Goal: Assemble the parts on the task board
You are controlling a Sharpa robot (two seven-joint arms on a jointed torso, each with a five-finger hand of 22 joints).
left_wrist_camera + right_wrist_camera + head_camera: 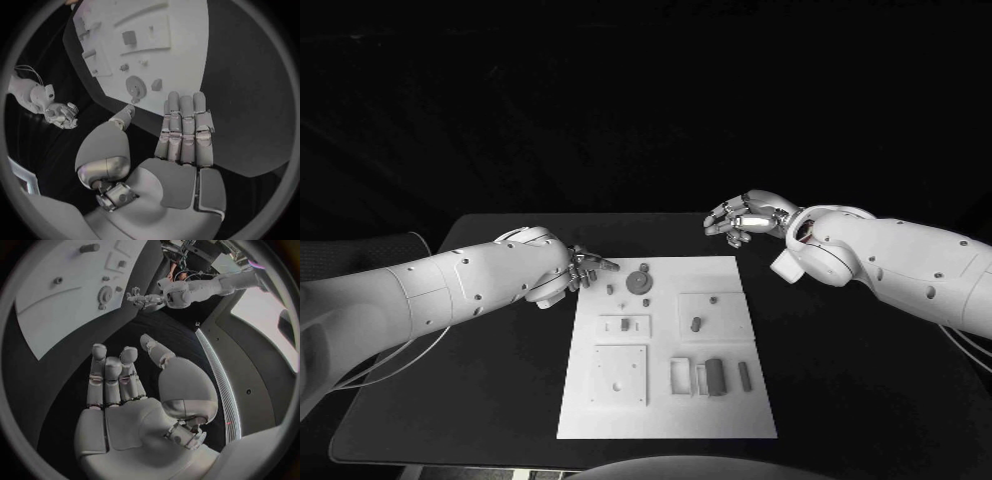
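Left hand [574, 270] hovers empty just off the task board [668, 400], its fingers loosely spread toward the board's far left corner. The round grey part [639, 281] lies on the board just beyond those fingertips. Right hand [747, 215] hangs over the black counter [862, 400] past the board's far right corner, open, holding nothing. Smaller grey parts sit further down the board.

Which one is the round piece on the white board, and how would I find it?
Start at the white task board in the middle of the black table and go to its far end, near the left hand. The round disc part lies flat there. It is the largest circular piece; its neighbours are small blocks and bars.
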